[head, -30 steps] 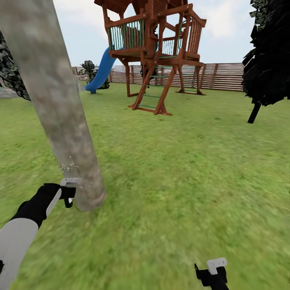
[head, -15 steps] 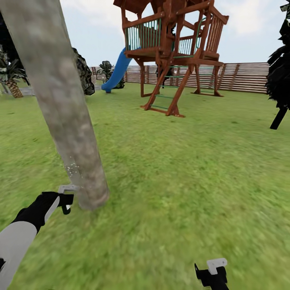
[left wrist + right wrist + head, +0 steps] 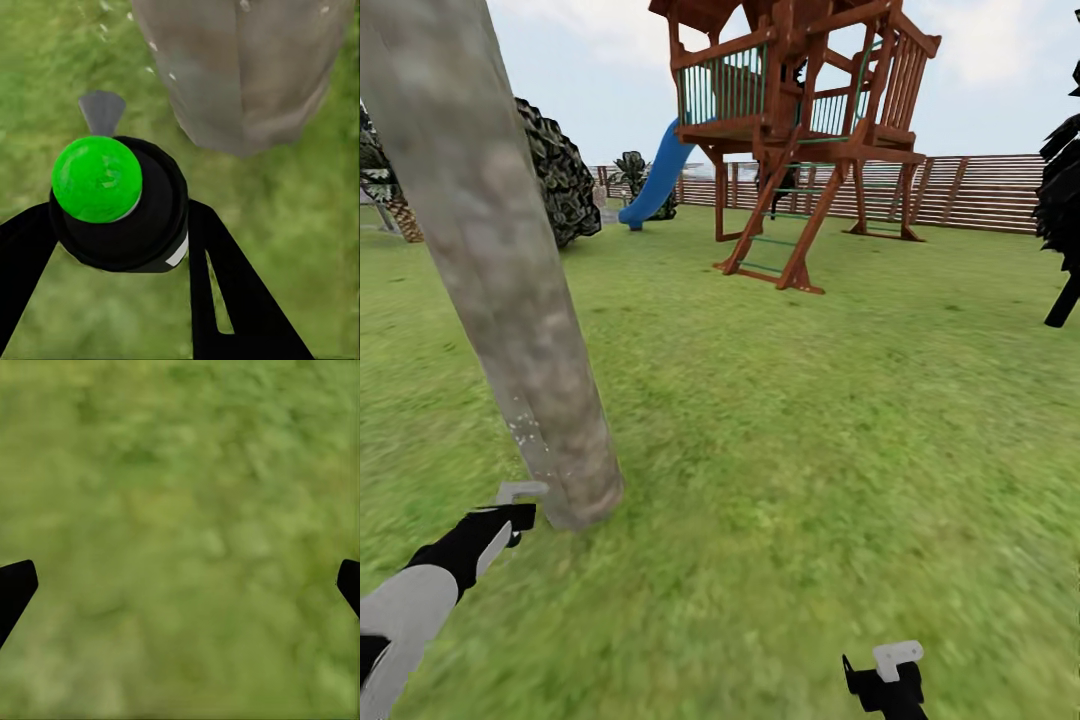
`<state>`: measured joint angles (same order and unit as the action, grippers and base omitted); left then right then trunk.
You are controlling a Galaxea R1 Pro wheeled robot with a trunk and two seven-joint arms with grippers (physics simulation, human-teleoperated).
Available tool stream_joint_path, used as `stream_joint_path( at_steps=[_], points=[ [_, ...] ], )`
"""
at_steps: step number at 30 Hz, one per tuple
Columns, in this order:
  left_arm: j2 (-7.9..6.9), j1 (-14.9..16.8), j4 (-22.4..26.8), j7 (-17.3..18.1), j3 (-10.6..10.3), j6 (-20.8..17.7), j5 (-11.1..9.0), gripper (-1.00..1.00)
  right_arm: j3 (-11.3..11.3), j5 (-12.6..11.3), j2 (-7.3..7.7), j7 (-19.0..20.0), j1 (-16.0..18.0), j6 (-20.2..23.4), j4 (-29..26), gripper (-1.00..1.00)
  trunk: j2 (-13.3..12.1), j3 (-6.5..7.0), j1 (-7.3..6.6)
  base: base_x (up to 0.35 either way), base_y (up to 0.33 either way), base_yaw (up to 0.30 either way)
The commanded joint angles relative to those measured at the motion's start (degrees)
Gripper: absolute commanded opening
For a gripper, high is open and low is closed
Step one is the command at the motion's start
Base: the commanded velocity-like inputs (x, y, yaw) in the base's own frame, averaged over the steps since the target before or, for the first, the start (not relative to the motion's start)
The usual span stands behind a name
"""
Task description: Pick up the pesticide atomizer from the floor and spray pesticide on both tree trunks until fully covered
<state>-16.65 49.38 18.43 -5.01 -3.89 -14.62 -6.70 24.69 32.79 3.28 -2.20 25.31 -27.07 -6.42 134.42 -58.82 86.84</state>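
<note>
A thick grey-brown tree trunk (image 3: 510, 300) rises from the grass (image 3: 810, 430) at the left, leaning in the picture. My left gripper (image 3: 512, 516) is low beside the trunk's base, shut on the pesticide atomizer (image 3: 112, 202), a black bottle with a bright green cap. Its grey nozzle (image 3: 101, 111) points toward the trunk (image 3: 240, 67), and pale droplets speck the bark (image 3: 522, 430). At the bottom edge, my right gripper (image 3: 885, 680) hangs open over bare grass, its black fingertips (image 3: 15, 589) wide apart.
A brown wooden playset (image 3: 800, 120) with a blue slide (image 3: 655, 180) stands ahead, backed by a slatted fence (image 3: 980, 190). A dark bush (image 3: 555, 170) and a palm (image 3: 395, 215) are at the left, a black cypress (image 3: 1065, 200) at the right.
The camera has turned, shifting the scene to the right. My left gripper with the atomizer has dropped lower and drawn slightly back from the trunk's base. The right gripper has stayed put.
</note>
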Motion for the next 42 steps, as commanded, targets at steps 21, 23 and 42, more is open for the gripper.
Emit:
stream_joint_path(
  at_steps=[21, 23, 42],
  points=[
    [2.76, -0.3, 0.0, -0.5, 0.1, 0.1, 0.4, -1.0, 0.0, 0.0, -0.12, 0.0, 0.0, 0.0, 0.0, 1.0, 0.0, 0.0, 0.0, 0.021, -0.266, 0.085],
    [2.76, -0.5, 0.1, -0.6, 0.1, 0.1, 0.4, -1.0, 0.0, 0.0, -0.12, 0.0, 0.0, 0.0, 0.0, 1.0, 0.0, 0.0, 0.0, 0.0, -0.276, 0.276],
    [3.14, -0.6, 0.1, -0.7, 0.1, 0.0, 0.3, -1.0, 0.0, 0.0, -0.1, 0.0, 0.0, 0.0, 0.0, 1.0, 0.0, 0.0, 0.0, 0.096, -0.25, 0.189]
  ],
)
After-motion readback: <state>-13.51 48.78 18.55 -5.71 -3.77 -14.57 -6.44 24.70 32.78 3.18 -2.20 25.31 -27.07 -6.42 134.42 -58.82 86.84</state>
